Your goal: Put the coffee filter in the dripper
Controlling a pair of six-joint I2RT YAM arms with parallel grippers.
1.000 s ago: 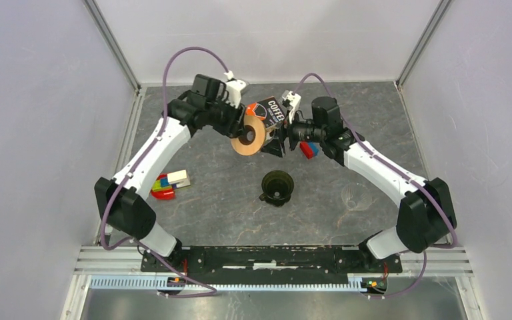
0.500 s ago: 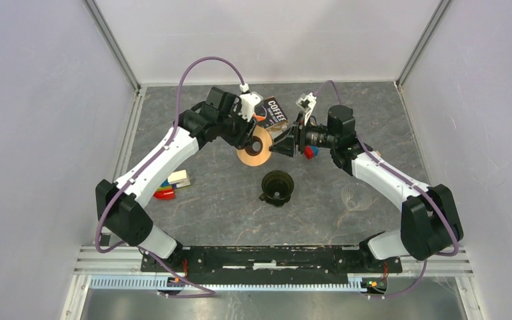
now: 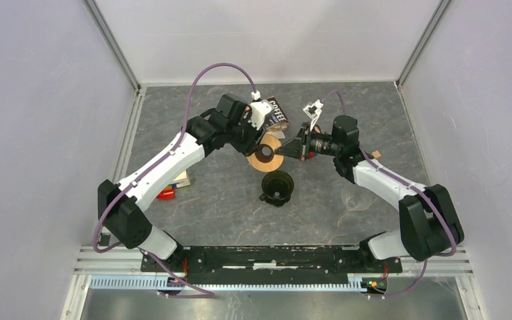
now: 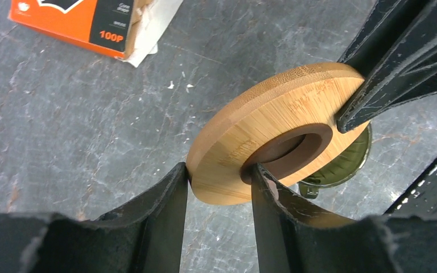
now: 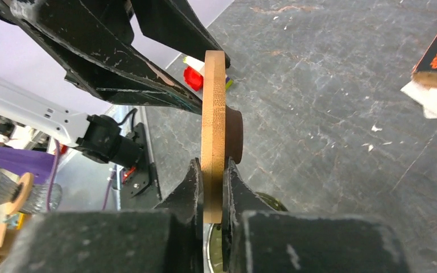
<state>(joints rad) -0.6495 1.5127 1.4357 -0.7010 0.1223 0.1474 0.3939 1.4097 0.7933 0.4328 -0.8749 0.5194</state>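
Now both claws are on one bamboo ring, with the dripper on the table below it.
Over the grey, stone-patterned table [image 3: 227, 207], the two arms meet near the far middle. The orange-and-black COFFEE packet [image 3: 277, 112] lies flat just behind them, white paper [image 4: 148, 34] showing at its open end. The dark dripper [image 3: 277, 187] stands upright on the table nearer the bases, and the left wrist view catches its rim just beneath the ring. The bamboo ring [image 3: 267, 153], with its dark brown inner collar, hangs tilted on edge in the air. The left claw [image 4: 219, 173] is clenched across its band, one finger on the outer edge and one at the collar. The right claw [image 5: 212, 168] is clamped on the ring's two flat faces at the opposite rim.
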